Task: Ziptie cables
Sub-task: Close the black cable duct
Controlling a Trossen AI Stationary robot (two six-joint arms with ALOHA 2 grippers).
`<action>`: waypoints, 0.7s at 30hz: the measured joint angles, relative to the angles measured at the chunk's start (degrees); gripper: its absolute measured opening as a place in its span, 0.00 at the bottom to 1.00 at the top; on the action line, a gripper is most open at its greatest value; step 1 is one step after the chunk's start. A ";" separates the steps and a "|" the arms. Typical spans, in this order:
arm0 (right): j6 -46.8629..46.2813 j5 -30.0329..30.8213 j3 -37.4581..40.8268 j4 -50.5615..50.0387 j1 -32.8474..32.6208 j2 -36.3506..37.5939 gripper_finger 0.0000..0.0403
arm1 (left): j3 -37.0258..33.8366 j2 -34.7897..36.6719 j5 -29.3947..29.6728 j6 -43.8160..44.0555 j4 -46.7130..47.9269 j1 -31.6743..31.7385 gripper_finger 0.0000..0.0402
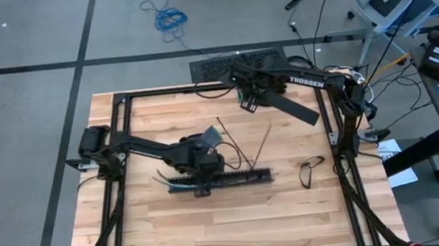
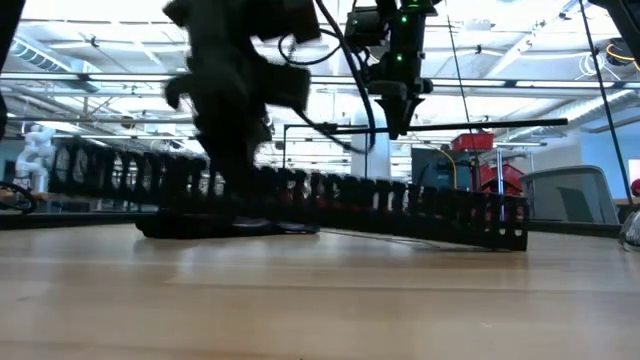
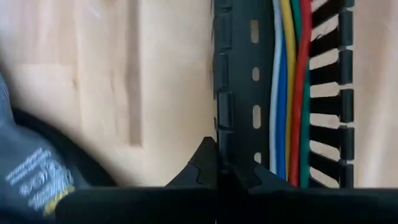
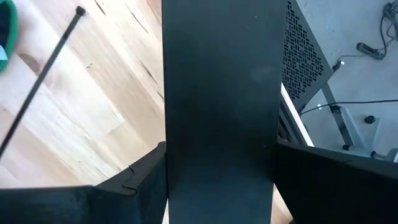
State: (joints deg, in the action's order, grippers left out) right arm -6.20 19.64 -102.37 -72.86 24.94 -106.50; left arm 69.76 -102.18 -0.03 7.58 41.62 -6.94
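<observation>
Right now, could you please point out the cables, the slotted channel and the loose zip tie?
cables (image 3: 290,93): left wrist view, yellow wire mid-run.
slotted channel (image 1: 241,177): high view, right half.
zip tie (image 4: 43,71): right wrist view, strap.

A slotted black channel (image 1: 233,178) is held tilted with one end off the wooden table (image 1: 213,228), its near wall sitting right at the tips of the closed jaws of the left gripper (image 1: 200,169). A flat black strip (image 4: 221,106) is filling the gap between the jaws of the right gripper (image 1: 251,97), touching both. Beside those jaws a thin black zip tie (image 4: 43,81) is resting on the wood. Farther off, a small dark wire loop (image 1: 311,171) is lying alone. A perforated black panel (image 1: 222,64) is sitting past the table's far edge, and on the floor beyond a blue cord (image 1: 169,19) is lying coiled.
</observation>
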 joint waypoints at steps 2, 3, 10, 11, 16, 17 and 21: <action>0.07 0.01 0.00 -0.04 0.47 0.00 0.58 | 0.00 2.14 -0.57 -1.38 2.62 -0.69 0.01; 0.08 0.00 0.00 -0.02 0.71 0.00 0.58 | 0.00 3.38 -0.66 -3.02 3.99 -0.98 0.01; 1.13 0.01 0.00 -0.23 1.71 0.00 0.58 | 0.00 7.31 -0.59 -25.64 13.61 -2.25 0.00; 1.13 0.02 0.00 -0.26 1.73 0.00 0.58 | 0.00 7.31 -0.53 -28.93 15.05 -2.25 0.00; 1.13 0.00 0.00 -0.31 1.75 0.00 0.58 | 0.00 7.42 1.68 -45.36 16.41 -2.04 0.00; 1.09 0.00 0.00 -0.34 1.75 0.00 0.58 | 0.00 7.40 2.07 -49.92 15.60 -2.00 0.00; 1.05 0.00 0.00 -0.37 1.75 0.00 0.58 | 0.00 7.42 4.30 -64.61 10.72 -2.10 0.00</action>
State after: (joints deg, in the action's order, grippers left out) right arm -5.15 19.64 -102.37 -73.24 26.70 -106.50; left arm 69.76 -94.76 4.27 -57.03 52.34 -9.04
